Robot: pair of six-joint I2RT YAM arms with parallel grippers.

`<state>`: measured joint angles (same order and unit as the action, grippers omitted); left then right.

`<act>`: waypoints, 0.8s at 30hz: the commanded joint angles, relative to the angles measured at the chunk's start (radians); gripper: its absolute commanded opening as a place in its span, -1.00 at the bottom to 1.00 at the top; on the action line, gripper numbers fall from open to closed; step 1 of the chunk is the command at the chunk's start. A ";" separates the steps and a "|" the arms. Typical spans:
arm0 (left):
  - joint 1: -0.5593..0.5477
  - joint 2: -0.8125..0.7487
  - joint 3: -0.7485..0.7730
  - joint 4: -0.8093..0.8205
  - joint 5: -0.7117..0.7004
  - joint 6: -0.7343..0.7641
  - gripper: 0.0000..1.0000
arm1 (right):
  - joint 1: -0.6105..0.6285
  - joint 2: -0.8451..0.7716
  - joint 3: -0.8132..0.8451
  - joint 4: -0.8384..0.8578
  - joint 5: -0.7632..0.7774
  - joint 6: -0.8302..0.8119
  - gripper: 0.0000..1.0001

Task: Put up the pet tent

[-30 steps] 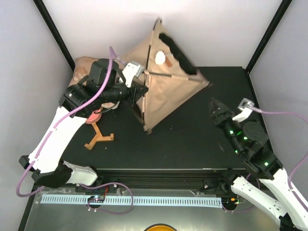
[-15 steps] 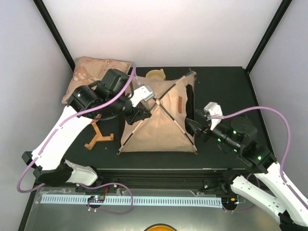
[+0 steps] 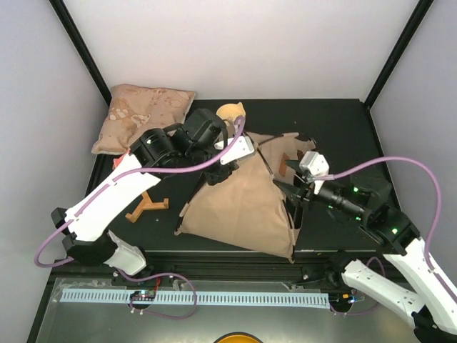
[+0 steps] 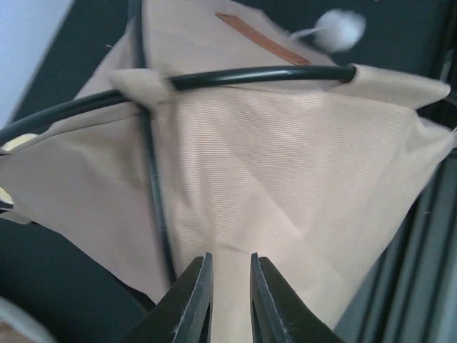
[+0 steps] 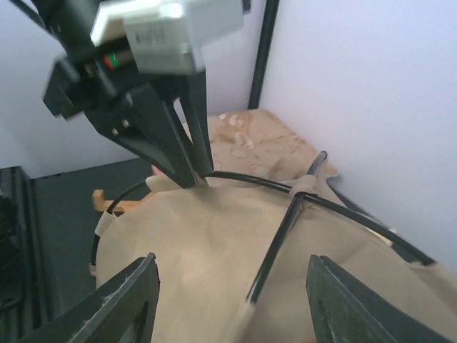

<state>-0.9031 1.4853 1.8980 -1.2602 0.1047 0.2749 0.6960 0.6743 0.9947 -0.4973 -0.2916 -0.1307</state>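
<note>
1. Two grippers are at the tan canvas pet tent with thin black poles [image 3: 239,207]. It sits in the middle of the black table [image 3: 335,121], and the poles lift its canvas.
2. The left gripper [image 4: 228,259] points at one canvas panel, near where the poles cross. Its jaws are only a slit apart, and I cannot tell whether they nip the fabric.
3. The right gripper [image 5: 230,259] is at the right side of the tent, with its jaws wide and holding nothing.
4. One black pole [image 5: 275,243] runs from the crossing down toward the gap between the right jaws. Its long axis lies almost along their reach, so the right arm is the nearer one to this pole end.
</note>
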 commanded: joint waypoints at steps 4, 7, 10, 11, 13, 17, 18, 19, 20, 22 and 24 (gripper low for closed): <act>-0.026 -0.037 -0.068 0.273 -0.320 0.150 -0.92 | 0.002 0.041 0.151 -0.153 0.203 -0.095 0.24; -0.026 -0.039 -0.110 0.338 -0.350 0.195 -0.97 | 0.001 0.072 0.171 -0.150 0.297 -0.136 0.29; -0.026 -0.037 -0.121 0.353 -0.371 0.213 -0.97 | -0.013 0.146 0.223 -0.164 0.305 -0.210 0.33; -0.026 -0.040 -0.119 0.356 -0.375 0.203 -0.95 | -0.024 0.183 0.254 -0.191 0.296 -0.233 0.34; -0.026 -0.060 -0.111 0.360 -0.369 0.157 -0.79 | -0.055 0.256 0.335 -0.234 0.270 -0.263 0.34; -0.026 -0.146 -0.134 0.357 -0.318 0.009 -0.71 | -0.151 0.306 0.373 -0.227 0.135 -0.346 0.28; -0.026 -0.175 -0.153 0.361 -0.302 -0.038 -0.70 | -0.179 0.308 0.380 -0.229 0.086 -0.375 0.28; -0.026 -0.209 -0.182 0.368 -0.277 -0.077 -0.68 | -0.214 0.315 0.394 -0.239 0.049 -0.409 0.32; -0.026 -0.244 -0.214 0.379 -0.241 -0.126 -0.66 | -0.234 0.329 0.412 -0.259 0.011 -0.446 0.38; -0.026 -0.302 -0.284 0.406 -0.162 -0.191 -0.62 | -0.258 0.388 0.462 -0.362 -0.063 -0.610 0.54; -0.026 -0.348 -0.342 0.419 -0.095 -0.236 -0.59 | -0.275 0.463 0.552 -0.493 -0.099 -0.720 0.62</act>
<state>-0.9253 1.2140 1.6318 -0.8902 -0.1364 0.2020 0.4515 1.0462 1.4197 -0.7933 -0.2367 -0.5812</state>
